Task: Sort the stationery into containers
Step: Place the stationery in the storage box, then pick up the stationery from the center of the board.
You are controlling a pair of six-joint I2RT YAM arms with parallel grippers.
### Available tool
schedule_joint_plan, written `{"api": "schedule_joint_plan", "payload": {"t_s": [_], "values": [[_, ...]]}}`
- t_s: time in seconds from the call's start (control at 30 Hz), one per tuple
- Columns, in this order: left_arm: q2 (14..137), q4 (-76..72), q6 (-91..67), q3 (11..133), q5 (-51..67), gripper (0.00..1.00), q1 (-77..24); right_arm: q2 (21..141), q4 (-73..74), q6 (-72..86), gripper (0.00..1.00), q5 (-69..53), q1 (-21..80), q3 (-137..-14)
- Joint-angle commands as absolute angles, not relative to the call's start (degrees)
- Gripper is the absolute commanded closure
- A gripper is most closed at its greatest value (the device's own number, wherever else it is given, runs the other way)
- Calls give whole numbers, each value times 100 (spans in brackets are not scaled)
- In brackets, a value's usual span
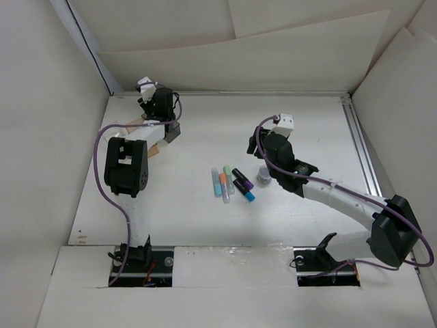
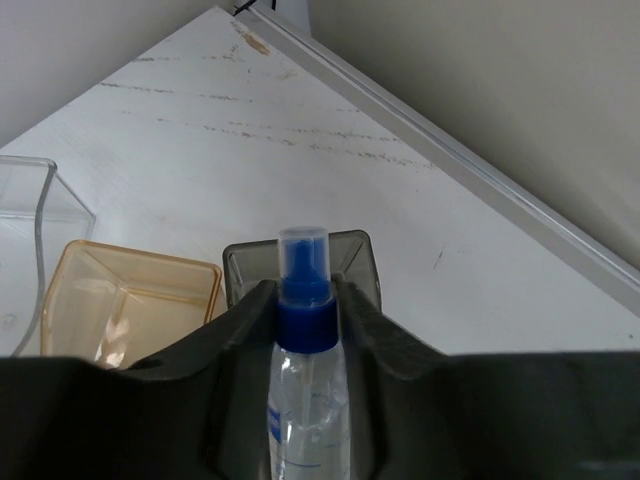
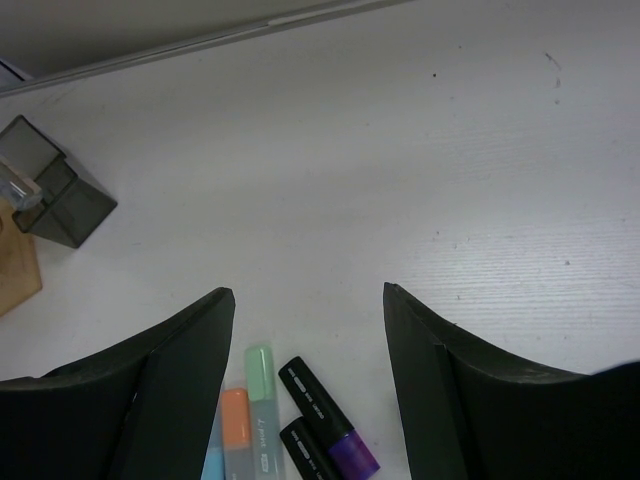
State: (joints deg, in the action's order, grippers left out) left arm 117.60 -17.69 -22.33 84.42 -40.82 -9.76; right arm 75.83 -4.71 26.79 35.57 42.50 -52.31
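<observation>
My left gripper (image 2: 305,292) is opening around the clear blue-tipped tube (image 2: 305,330), over the near wall of the smoky dark grey box (image 2: 355,260). The amber-tan box (image 2: 130,300) is next to it, then the clear box (image 2: 35,225). In the top view this gripper (image 1: 167,123) is at the far left by the grey box (image 1: 173,132). My right gripper (image 3: 308,295) is open and empty above the table, just beyond the markers: green (image 3: 260,395), orange (image 3: 235,425), blue (image 3: 212,462) and two black ones (image 3: 320,410). They lie mid-table (image 1: 231,183), with the small grey round piece (image 1: 263,176) beside them.
A metal rail (image 2: 480,185) runs along the far table edge close behind the boxes. White walls enclose the table on three sides. A second rail (image 1: 362,150) lines the right side.
</observation>
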Motion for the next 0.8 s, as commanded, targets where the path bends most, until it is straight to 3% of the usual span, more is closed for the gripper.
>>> {"api": "schedule_joint_plan", "payload": {"t_s": [0.0, 0.13, 0.3, 0.37, 0.47, 0.5, 0.53, 0.67, 0.77], "values": [[11602, -2057, -2180, 8569, -4140, 70, -984, 7603, -756, 2619, 33, 3630, 4307, -5229], [11330, -2057, -2118, 8447, -4025, 50, -984, 7603, -756, 2619, 31, 3630, 4307, -5229], [11031, -2057, -2118, 8333, -3824, 46, -984, 7550, -756, 2619, 29, 3630, 4307, -5229], [10908, -1917, -2275, 8332, -3614, 54, -984, 7550, -756, 2619, 29, 3752, 4307, -5229], [10539, -1854, -2390, 8262, -3114, 76, -1177, 7339, -756, 2671, 33, 3980, 4307, -5107], [10434, -1854, -2469, 8201, -2998, 83, -1265, 7278, -756, 2672, 38, 4068, 4307, -5106], [10259, -1794, -2531, 8148, -2867, 86, -1474, 7138, -756, 2811, 53, 4182, 4307, -5046], [10020, -1539, -2794, 7947, -2312, 91, -2344, 6690, -372, 3276, 95, 4850, 4220, -4896], [9940, -1538, -2865, 7674, -1882, 90, -3169, 6286, -71, 3646, 97, 5142, 3956, -4843]]}}
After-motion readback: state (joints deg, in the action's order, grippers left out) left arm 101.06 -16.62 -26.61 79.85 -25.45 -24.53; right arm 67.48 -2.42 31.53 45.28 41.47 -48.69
